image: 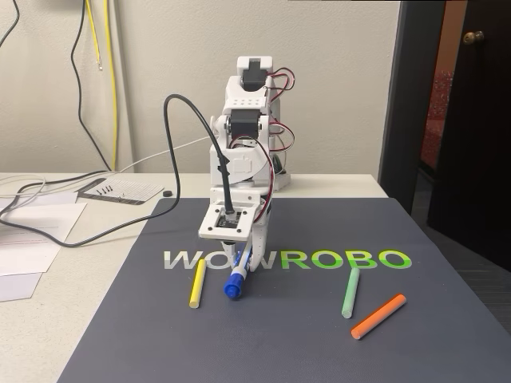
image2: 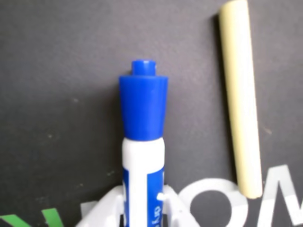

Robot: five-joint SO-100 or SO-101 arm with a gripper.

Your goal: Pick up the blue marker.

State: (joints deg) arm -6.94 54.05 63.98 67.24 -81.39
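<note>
The blue marker point(image: 237, 275) lies on the dark grey mat point(image: 447, 335), across the printed WOWROBO lettering point(image: 287, 260), its blue cap point(image2: 142, 106) pointing toward the fixed camera. In my wrist view the white barrel point(image2: 143, 156) runs down between the white tips of my pincer point(image2: 142, 208), which sits low over the mat with a finger on either side of the barrel. The fingers look nearly closed onto it, but I cannot tell whether they press on it yet or merely flank it.

I judge the marker to be light and stiff, a smooth plastic tube that could slip or roll if squeezed off-centre. The barrel, behind the cap, seems the right place to hold, since the cap tapers and might squirt out of my fingers. A firm, square pinch there should carry it easily.

A thin yellow stick point(image: 196, 283) lies just beside the marker, to its left in the fixed view and to its right in my wrist view, roughly parallel and not touching. A green stick point(image: 350, 292) and an orange stick point(image: 378, 316) lie well apart to the right in the fixed view.
</note>
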